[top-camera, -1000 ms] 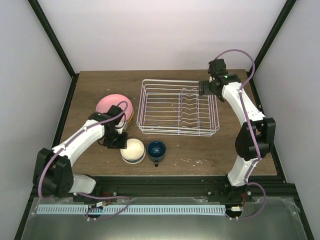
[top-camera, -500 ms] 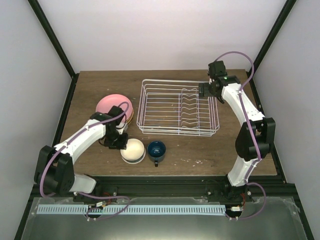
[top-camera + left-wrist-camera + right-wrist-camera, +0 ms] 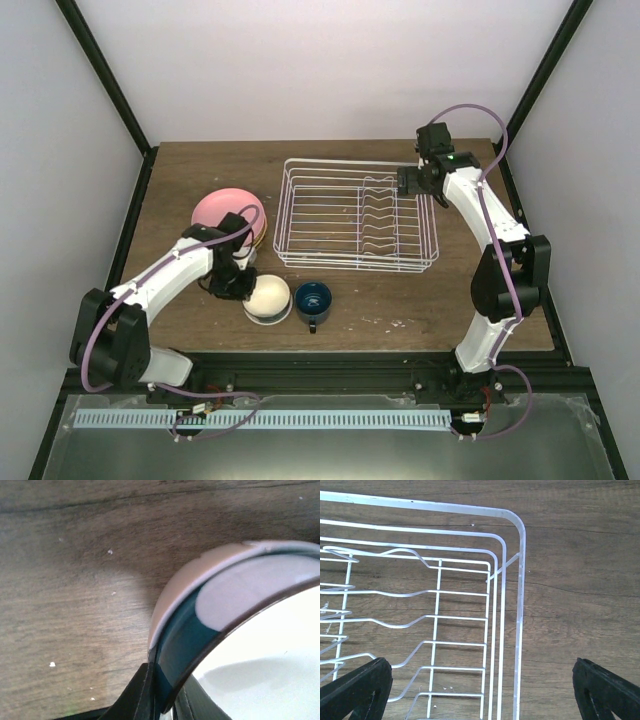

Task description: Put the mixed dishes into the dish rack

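Bowls, glazed, stiff, slippery, breakable: cream bowl [image 3: 266, 296] nested in pale bowl [image 3: 180, 645], at 7 o'clock from dish rack [image 3: 355, 266]; I judge left gripper [image 3: 165, 700] pinching its 9 o'clock rim, right gripper [image 3: 480, 687] splayed.

1. Dish rack [image 3: 350, 161]: white wire basket, sitting flat at the back-middle of the table, with upright prongs running along its right half. The right wrist view is showing one rounded corner [image 3: 521, 605].
2. Pink plate [image 3: 222, 208]: lying flat left of the rack, resting on a yellowish plate [image 3: 263, 234] that is showing only an edge.
3. Nested bowls [image 3: 267, 297]: standing in front of the plates, the cream bowl [image 3: 270, 655], blue on its outside, sitting inside a pale bowl [image 3: 185, 635].
4. Dark blue mug [image 3: 312, 297]: standing upright just right of the bowls, its handle pointing toward the near edge.
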Robot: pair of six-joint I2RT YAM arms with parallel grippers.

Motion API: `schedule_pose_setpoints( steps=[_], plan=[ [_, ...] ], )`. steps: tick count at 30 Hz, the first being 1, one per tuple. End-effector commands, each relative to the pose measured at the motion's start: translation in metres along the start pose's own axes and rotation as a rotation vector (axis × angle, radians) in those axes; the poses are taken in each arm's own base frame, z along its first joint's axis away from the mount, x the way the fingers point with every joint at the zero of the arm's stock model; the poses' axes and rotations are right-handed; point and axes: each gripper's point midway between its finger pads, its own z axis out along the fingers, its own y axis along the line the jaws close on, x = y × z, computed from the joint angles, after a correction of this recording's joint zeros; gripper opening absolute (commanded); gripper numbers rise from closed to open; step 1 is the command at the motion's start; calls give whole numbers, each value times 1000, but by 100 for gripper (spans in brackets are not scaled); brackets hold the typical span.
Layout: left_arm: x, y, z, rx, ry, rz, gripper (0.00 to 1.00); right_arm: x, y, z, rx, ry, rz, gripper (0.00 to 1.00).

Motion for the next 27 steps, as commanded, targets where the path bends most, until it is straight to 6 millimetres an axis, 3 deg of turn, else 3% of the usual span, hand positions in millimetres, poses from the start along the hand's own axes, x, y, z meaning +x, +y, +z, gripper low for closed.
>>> schedule_pose_setpoints(
  steps=[1, 5, 11, 20, 27],
  plan=[
    [-10, -7, -11, 21, -43, 4, 10, -7, 1, -15, 3, -45, 9, 100],
    [-9, -8, -12, 26, -44, 2, 0, -7, 1, -15, 2, -45, 8, 100],
    [-8, -9, -20, 26, -48, 5, 0, -5, 3, -13, -5, -39, 13, 100],
    [4, -10, -61, 19, -75, 44, 0, -5, 1, -11, 6, -40, -12, 100],
    [23, -16, -79, 71, -88, 37, 0, -16, 11, -20, -55, -84, -38, 100]
  ],
)
